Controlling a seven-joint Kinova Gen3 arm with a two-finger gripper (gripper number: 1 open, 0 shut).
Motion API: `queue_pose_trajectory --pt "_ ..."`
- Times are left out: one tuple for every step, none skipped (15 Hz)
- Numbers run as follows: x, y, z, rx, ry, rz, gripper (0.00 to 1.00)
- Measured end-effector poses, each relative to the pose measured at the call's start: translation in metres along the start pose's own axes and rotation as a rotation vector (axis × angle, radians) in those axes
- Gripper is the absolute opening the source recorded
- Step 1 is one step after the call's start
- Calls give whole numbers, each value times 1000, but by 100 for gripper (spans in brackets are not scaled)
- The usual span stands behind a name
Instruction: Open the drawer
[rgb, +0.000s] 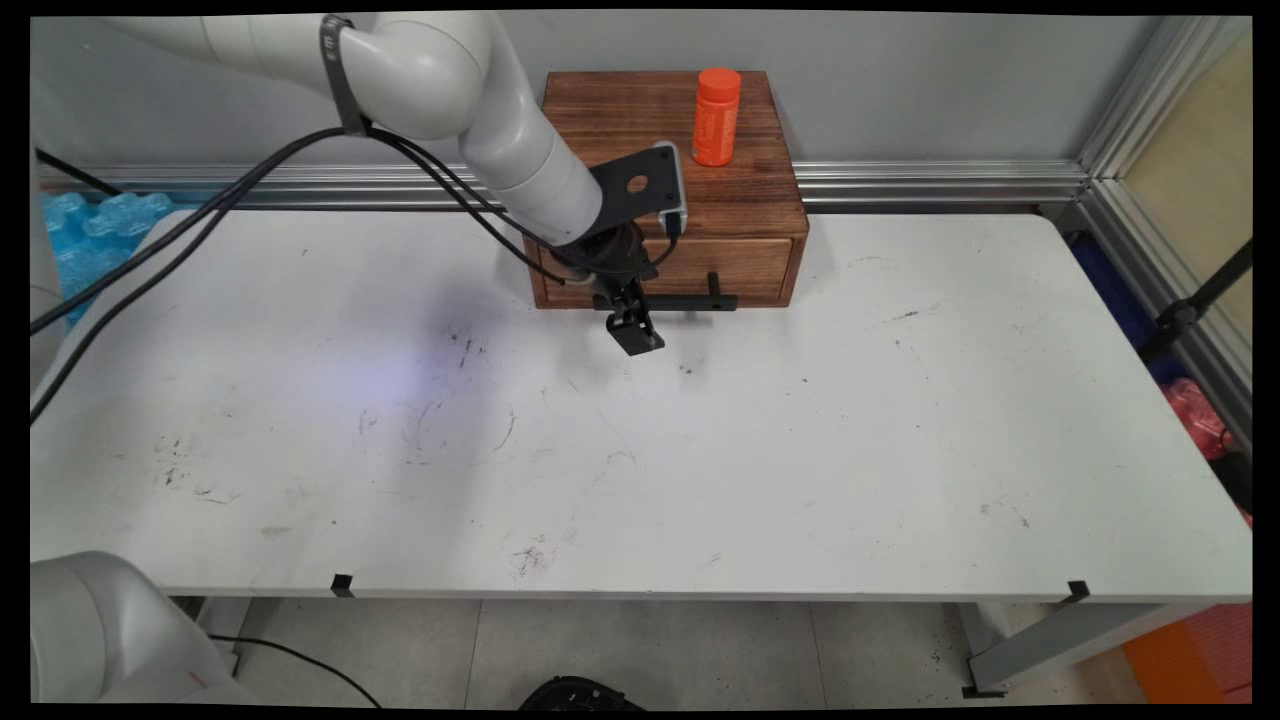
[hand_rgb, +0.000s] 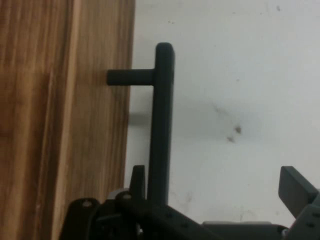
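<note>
JAWS: black two-finger gripper (rgb: 634, 335) spread wide, gripping nothing | CONTACT: one finger (hand_rgb: 137, 182) between drawer front and black bar handle (hand_rgb: 161, 125), other finger (hand_rgb: 297, 190) well clear over white bench (rgb: 700, 450) | NEARBY: brown wooden drawer box (rgb: 760, 200) at back of bench, orange plastic bottle (rgb: 716, 116) upright on top

Main view high at table's 6 o'clock, facing 12; hand view close, shares drawer handle (rgb: 690, 301) (hand_rgb: 161, 125)
</note>
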Motion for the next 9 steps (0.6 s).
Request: queue_pose_trajectory --pt "0 -1 2 4 1 -3 100" --pt "0 -3 4 10 3 -7 100" --pt "0 -4 7 15 5 -11 100" --pt "0 -5 9 20 7 -16 100" --pt "0 -7 12 25 9 -22 100" --pt "0 -7 13 28 11 -26 100" --pt "0 -8 15 32 12 -32 100" --pt "-1 -8 17 36 14 -40 100" --pt "-1 -8 19 39 16 -46 100"
